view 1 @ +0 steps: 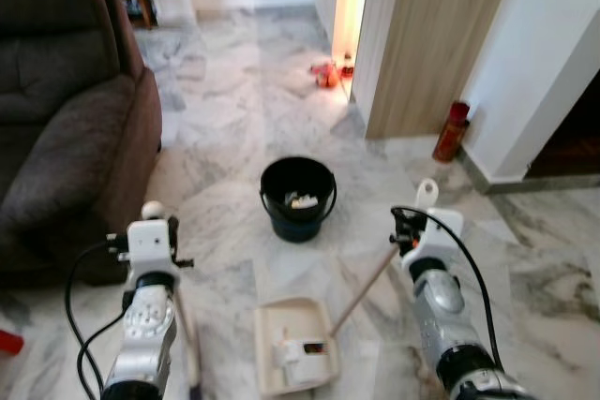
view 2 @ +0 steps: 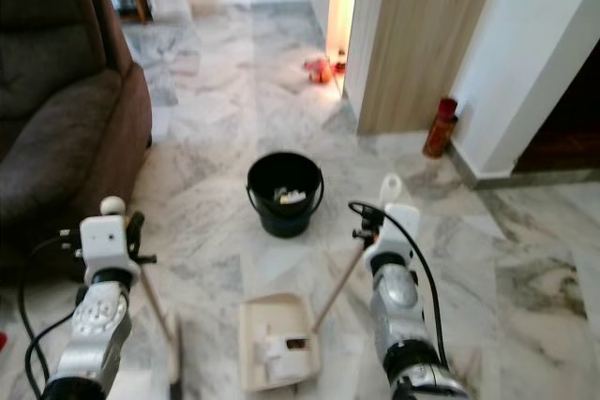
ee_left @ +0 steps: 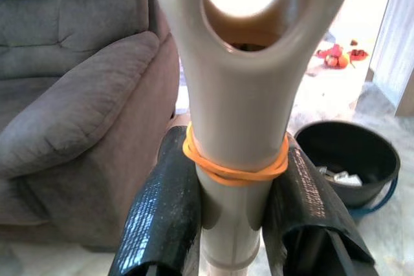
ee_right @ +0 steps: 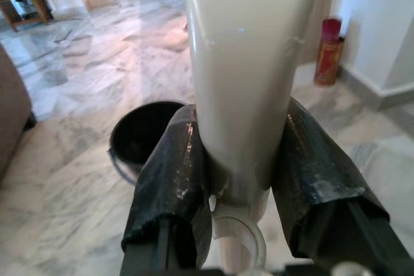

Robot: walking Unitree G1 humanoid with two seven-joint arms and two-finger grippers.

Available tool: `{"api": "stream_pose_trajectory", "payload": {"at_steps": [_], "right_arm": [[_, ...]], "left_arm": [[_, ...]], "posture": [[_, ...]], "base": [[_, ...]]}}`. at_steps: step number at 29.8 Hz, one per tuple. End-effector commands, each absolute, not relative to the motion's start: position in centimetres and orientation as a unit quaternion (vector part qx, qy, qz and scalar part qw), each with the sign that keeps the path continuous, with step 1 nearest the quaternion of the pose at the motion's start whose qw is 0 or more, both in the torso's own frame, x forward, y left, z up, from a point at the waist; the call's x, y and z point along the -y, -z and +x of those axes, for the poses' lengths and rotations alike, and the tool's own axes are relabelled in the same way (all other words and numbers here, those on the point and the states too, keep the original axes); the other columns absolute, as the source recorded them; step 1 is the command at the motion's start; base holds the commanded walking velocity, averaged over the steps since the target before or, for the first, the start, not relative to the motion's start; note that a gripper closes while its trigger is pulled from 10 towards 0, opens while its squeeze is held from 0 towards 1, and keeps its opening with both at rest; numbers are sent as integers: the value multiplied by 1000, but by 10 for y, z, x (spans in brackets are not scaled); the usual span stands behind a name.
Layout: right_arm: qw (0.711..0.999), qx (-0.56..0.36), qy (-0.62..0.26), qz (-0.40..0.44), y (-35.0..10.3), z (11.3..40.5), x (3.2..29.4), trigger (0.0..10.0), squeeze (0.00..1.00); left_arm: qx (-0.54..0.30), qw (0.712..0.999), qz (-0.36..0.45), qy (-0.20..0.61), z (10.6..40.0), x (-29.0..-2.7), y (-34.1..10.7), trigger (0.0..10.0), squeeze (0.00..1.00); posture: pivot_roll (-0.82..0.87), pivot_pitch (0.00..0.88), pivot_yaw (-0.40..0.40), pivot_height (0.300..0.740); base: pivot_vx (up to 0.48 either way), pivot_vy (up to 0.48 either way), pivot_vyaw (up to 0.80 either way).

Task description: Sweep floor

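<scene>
nearest the robot, a cream dustpan (view 1: 292, 353) lies flat on the marble floor (view 1: 234, 119) between the two arms, with a bit of white litter (view 1: 305, 351) in it. its long handle (view 1: 367, 283) slants up to the right gripper (ee_right: 236, 179), whose two black fingers (ee_right: 169, 179) are clamped on the handle's cream top. the left gripper (ee_left: 236, 192) is closed the same way on the broom handle (ee_left: 236, 121) (an orange rubber band (ee_left: 234, 163) circles the handle just above the fingers), and the stick (view 2: 159, 311) runs down past the left arm to the floor beside the dustpan.

a little farther on, a black bucket (view 1: 297, 198) stands on the floor straight ahead, holding some pale scraps. a dark brown sofa (view 1: 66, 110) fills the left side.

beyond the bucket, to the right, a red can (view 1: 451, 132) stands at the foot of the white wall, next to a wooden panel (view 1: 431, 39). farthest off, small red and orange things (view 1: 326, 72) lie on the floor by a lit doorway.
</scene>
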State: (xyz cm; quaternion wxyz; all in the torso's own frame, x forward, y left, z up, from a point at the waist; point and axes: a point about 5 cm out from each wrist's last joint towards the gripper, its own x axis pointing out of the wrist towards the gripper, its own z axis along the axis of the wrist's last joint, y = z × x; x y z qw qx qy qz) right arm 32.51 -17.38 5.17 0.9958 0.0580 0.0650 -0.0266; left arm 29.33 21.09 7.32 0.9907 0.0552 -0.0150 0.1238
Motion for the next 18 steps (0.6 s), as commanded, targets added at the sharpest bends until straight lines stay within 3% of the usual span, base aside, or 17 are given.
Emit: {"api": "stream_pose_trajectory", "payload": {"at_steps": [1,16,18], "right_arm": [[997,-42,17,66,-64,333,166,10000,0],[998,-33,-7,47,-66,334,158,10000,0],[998,-32,-11,45,-66,334,157,10000,0]], "left_arm": [[32,988,72,-130,295,-218,-81,10000,0],[36,989,73,-126,297,-218,-83,10000,0],[37,989,74,-126,297,-218,-84,10000,0]], "posture": [[90,0,-23,740],[94,0,-21,740],[94,0,-19,740]], "base": [[315,0,-800],[316,0,0],[319,0,516]]}}
